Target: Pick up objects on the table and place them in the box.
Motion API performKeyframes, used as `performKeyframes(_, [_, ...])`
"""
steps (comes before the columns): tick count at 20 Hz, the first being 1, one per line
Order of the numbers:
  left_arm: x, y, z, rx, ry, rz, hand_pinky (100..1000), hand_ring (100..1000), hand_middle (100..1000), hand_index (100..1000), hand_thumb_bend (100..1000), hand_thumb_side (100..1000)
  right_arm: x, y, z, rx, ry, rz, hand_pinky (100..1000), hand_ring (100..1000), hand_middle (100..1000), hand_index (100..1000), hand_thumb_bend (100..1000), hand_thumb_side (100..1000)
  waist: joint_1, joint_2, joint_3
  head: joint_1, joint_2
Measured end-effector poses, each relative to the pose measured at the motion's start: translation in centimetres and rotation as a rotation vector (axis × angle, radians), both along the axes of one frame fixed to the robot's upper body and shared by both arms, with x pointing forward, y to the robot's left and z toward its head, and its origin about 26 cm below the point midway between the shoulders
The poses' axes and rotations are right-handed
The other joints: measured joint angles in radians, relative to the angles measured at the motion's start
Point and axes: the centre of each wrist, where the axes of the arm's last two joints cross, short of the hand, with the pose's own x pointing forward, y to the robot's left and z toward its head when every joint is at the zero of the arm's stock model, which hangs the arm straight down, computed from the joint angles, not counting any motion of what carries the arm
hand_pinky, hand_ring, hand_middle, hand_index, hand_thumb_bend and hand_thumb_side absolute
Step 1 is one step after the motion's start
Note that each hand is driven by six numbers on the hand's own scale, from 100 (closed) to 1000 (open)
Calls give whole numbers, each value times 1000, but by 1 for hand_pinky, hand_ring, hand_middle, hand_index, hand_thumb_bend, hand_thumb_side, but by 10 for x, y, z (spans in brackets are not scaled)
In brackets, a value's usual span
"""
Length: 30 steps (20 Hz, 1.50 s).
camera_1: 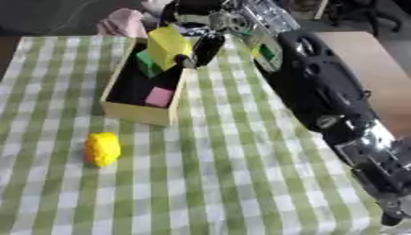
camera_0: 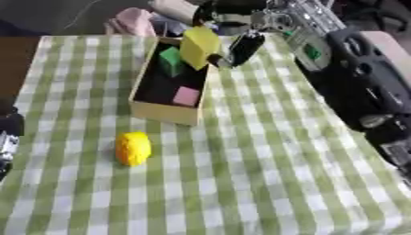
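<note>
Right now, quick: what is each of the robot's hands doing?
Right hand: open beside the yellow block, above the far end of the box.
Left hand: only a dark bit at the left edge; cannot be told.

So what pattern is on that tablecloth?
Green and white checks on the tablecloth, clearest in the left eye view.

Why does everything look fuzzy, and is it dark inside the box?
Left eye view: soft blur all over, the yellow lumpy object has smudged edges; the wooden box is dark inside. Right eye view: the same blur, the yellow block beside the right hand looks smeared; no strong glare on the green checked cloth.
</note>
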Motion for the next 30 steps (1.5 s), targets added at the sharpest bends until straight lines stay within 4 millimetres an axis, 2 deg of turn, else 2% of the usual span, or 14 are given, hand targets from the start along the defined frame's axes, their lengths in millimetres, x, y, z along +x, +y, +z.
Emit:
performKeyframes(5, [0, -2, 0, 2, 3, -15, 794, 739, 731, 848, 322, 647, 21, 7, -20, 21, 49, -115, 933, 937, 914, 912, 180, 332, 0, 0, 15, -17, -1])
performKeyframes(9, [0, -3, 0, 2, 4, -21, 794, 739, 731, 848, 323, 647, 35, 14, -46, -21, 97, -159, 948, 954, 932, 927, 250, 369, 0, 0, 22, -27, -1])
performKeyframes(12, [0, -4, 0, 1, 5, -25, 794, 739, 731, 848, 324, 647, 43, 14, -65, -67, 120, -175, 966, 975, 954, 947, 335, 405, 0, 0, 26, -30, -1])
performKeyframes(13, [0, -4, 0, -1, 6, -25, 794, 739, 731, 848, 324, 647, 45, 14, -68, -83, 121, -174, 973, 982, 960, 961, 420, 481, 0, 0, 26, -31, -1])
performKeyframes(14, [0, -5, 0, -3, 6, -25, 794, 739, 731, 848, 324, 647, 46, 15, -71, -106, 120, -171, 978, 987, 969, 976, 398, 517, 0, 0, 26, -31, -1])
performKeyframes(16, [0, -5, 0, -5, 6, -26, 794, 739, 731, 848, 325, 647, 47, 18, -76, -180, 94, -164, 986, 994, 980, 1000, 449, 585, 0, 0, 25, -31, -1])
performKeyframes(17, [0, -5, 0, -5, 6, -26, 794, 739, 731, 848, 325, 647, 48, 19, -78, -220, 76, -160, 987, 995, 981, 1000, 452, 586, 0, 0, 25, -31, -1])
performKeyframes(19, [0, -5, 0, -5, 6, -26, 794, 739, 731, 848, 325, 647, 49, 19, -79, -275, 45, -152, 991, 999, 987, 1000, 457, 585, 0, 0, 24, -30, -1])
performKeyframes(24, [0, -5, 0, -5, 6, -25, 794, 739, 730, 848, 325, 647, 48, 19, -71, -313, -14, -121, 995, 1000, 989, 1000, 448, 505, 0, 0, 15, -27, -1])
performKeyframes(30, [0, -5, -1, -5, 7, -24, 794, 739, 730, 848, 325, 646, 38, 19, -33, -294, -109, -73, 999, 1000, 989, 1000, 447, 415, 0, -1, 2, -19, 0])
